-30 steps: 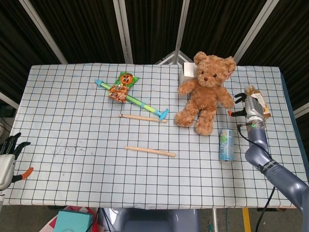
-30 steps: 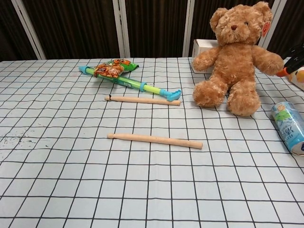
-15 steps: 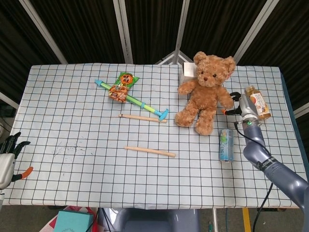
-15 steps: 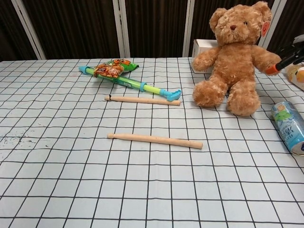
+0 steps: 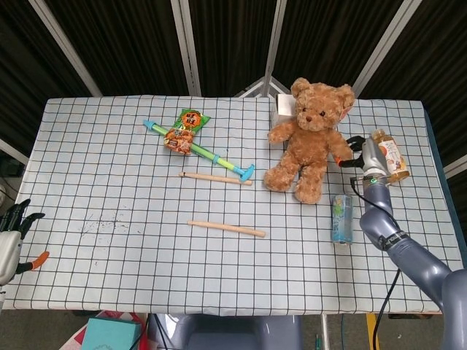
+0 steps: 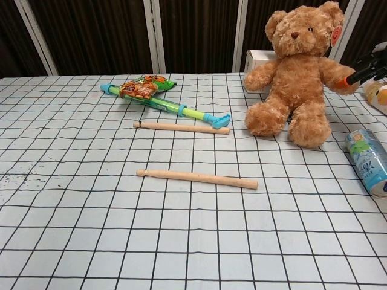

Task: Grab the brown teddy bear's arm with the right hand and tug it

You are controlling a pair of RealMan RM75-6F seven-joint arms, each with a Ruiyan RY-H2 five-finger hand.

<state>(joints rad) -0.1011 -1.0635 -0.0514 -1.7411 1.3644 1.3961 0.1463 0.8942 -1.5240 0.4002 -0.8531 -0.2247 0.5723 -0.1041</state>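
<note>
The brown teddy bear [image 5: 310, 142] [image 6: 299, 72] sits upright at the back right of the checked table. My right hand [image 5: 363, 153] [image 6: 366, 67] is at the end of the bear's outstretched arm [image 5: 341, 149] [image 6: 335, 71]. Dark fingers lie above and below the paw, and an orange fingertip [image 6: 346, 83] touches it. How firmly the paw is held does not show. My left hand [image 5: 13, 240] hangs off the table's front left corner, fingers apart and holding nothing.
A drink can [image 5: 341, 217] [image 6: 369, 162] lies in front of the bear, and a bottle [image 5: 388, 154] sits beside my right hand. A white box [image 5: 282, 109] stands behind the bear. Two wooden sticks [image 5: 226, 229] [image 5: 215, 177], a toy [image 5: 208, 154] and a snack bag [image 5: 186, 130] lie mid-table.
My right hand has moved left from beside the bottle up to the bear's paw. The bear has shifted slightly to the left. My left hand has stayed put.
</note>
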